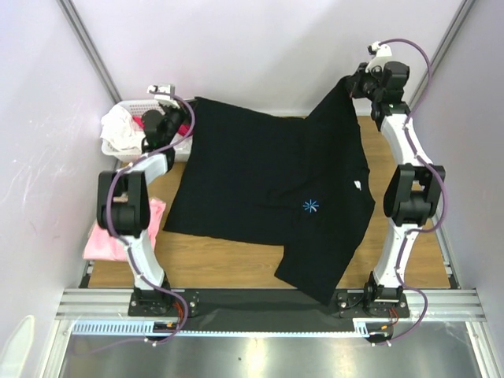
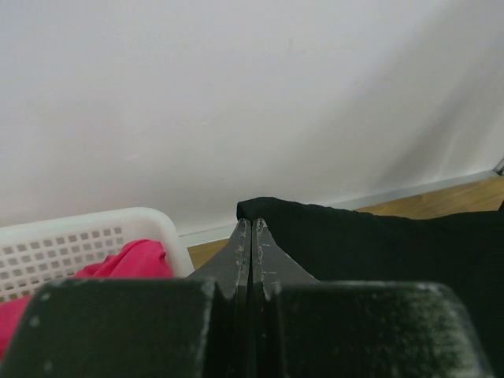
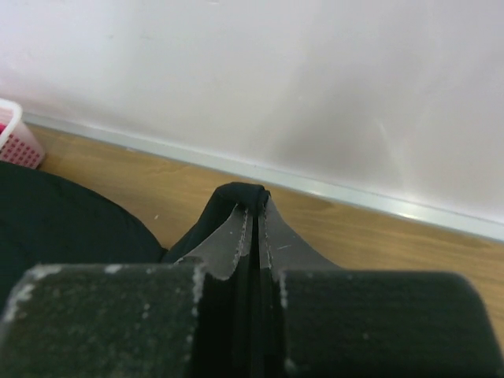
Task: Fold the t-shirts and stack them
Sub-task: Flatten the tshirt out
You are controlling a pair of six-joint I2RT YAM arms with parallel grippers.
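Wooden table (image 1: 236,264) at mid-frame carries the black t-shirt (image 1: 260,181), its far corners clamped in the left tool (image 1: 191,104) and the right tool (image 1: 350,85), both pressed together on cloth. It looks spread but unfolded; the pink t-shirt (image 1: 102,242) lies lower left, so folding and stacking apparently remain.

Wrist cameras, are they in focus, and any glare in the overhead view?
Left wrist view: jaws' near end blurred, black t-shirt edge sharper. Right wrist view: same blur, sheen on the wall. Top external view: glare on the metal strip.
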